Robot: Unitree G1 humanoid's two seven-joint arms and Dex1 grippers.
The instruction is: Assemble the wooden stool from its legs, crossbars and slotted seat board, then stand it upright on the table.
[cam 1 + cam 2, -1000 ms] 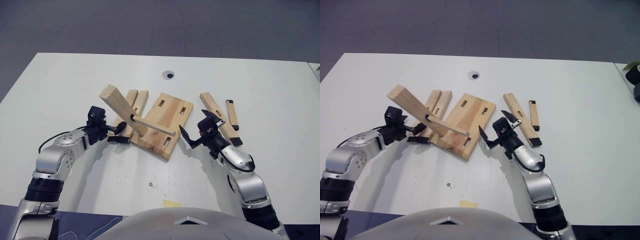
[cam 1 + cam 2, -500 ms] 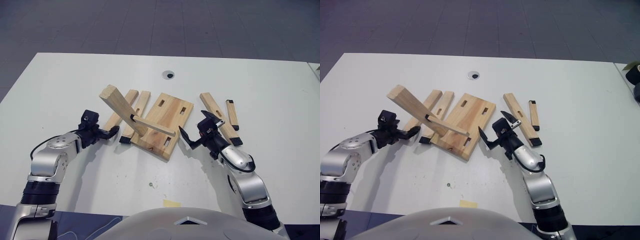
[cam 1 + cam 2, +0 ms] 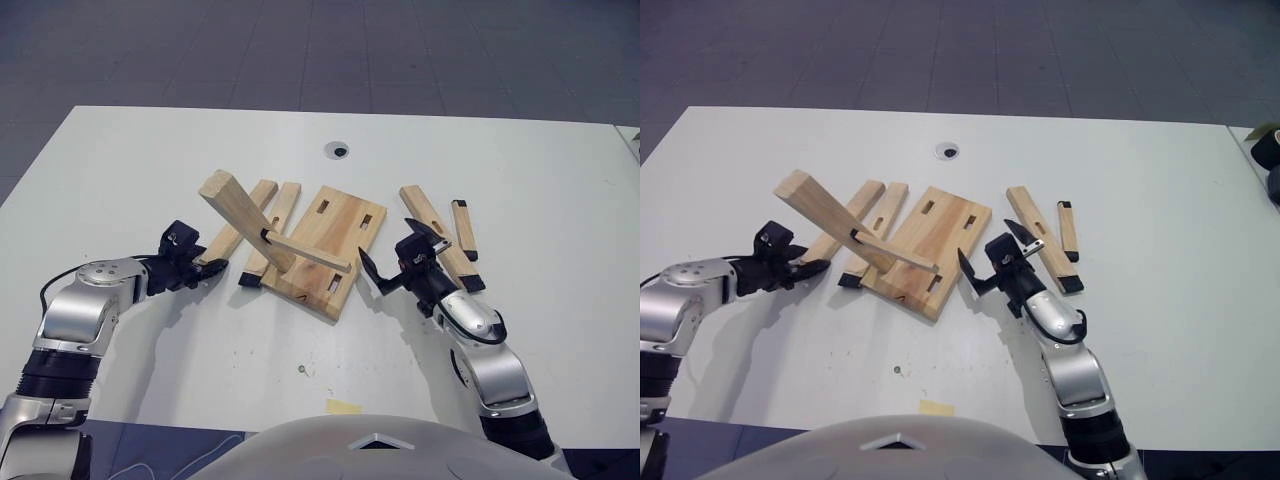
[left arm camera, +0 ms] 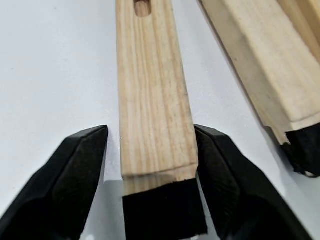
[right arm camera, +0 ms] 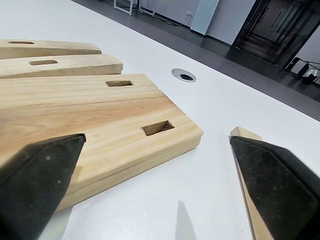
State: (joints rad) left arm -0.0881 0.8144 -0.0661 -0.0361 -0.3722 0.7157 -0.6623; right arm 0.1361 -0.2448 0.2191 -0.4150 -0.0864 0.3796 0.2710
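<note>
Drawing back leftward over the last second, the left gripper [image 3: 203, 270] now sits at the black-capped near end of the leftmost leg [image 4: 152, 95], its fingers narrowly parted astride it. The right gripper [image 3: 384, 240] has kept its place, spread wide, just right of the slotted seat board [image 3: 335, 220]. The board lies flat on the table [image 3: 150, 160], with an upright leg [image 3: 240, 212] and its crossbar [image 3: 312, 256] standing on the board's left side.

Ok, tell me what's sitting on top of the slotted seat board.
A crossbar juts out above the seat board, joined to a standing leg whose lower end is fitted into a slot in the board. The board under their joint is covered.
</note>
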